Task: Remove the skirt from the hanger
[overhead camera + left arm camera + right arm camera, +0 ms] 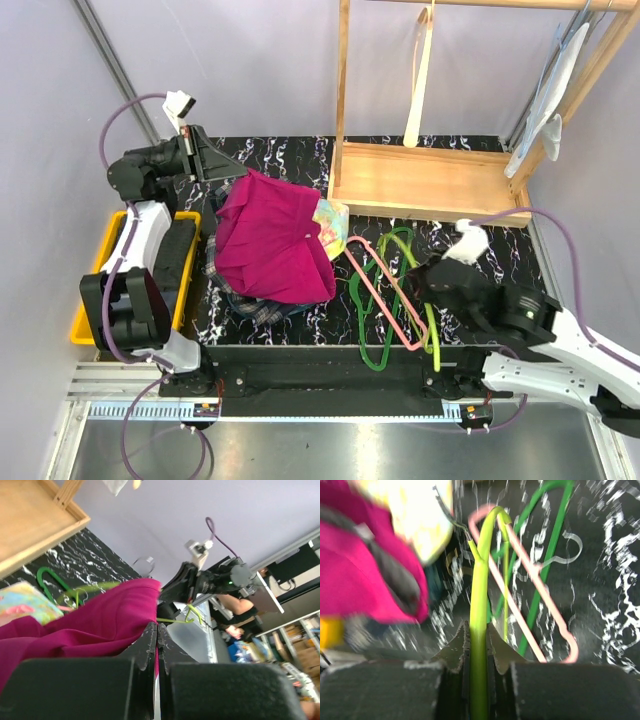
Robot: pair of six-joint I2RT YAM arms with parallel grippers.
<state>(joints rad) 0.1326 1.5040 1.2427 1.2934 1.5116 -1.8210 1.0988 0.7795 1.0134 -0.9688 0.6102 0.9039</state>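
Observation:
A plaid garment [252, 306] lies on the black marble table, mostly covered by the plain magenta skirt [270, 240]; only its lower edge shows. My left gripper [225, 172] is shut on the magenta garment's top corner [100, 625]. The dark green hanger [398, 236] lies bare on the table to the right, tangled with a pink hanger [385, 290] and a lime hanger [432, 330]. My right gripper [418, 275] is shut on the lime hanger [480, 590]. The green hanger also shows in the right wrist view [555, 530].
A floral yellow-pink garment [332, 225] lies between the magenta garment and the hangers. A wooden rack [430, 180] stands at the back right. A yellow bin [85, 300] sits off the table's left edge.

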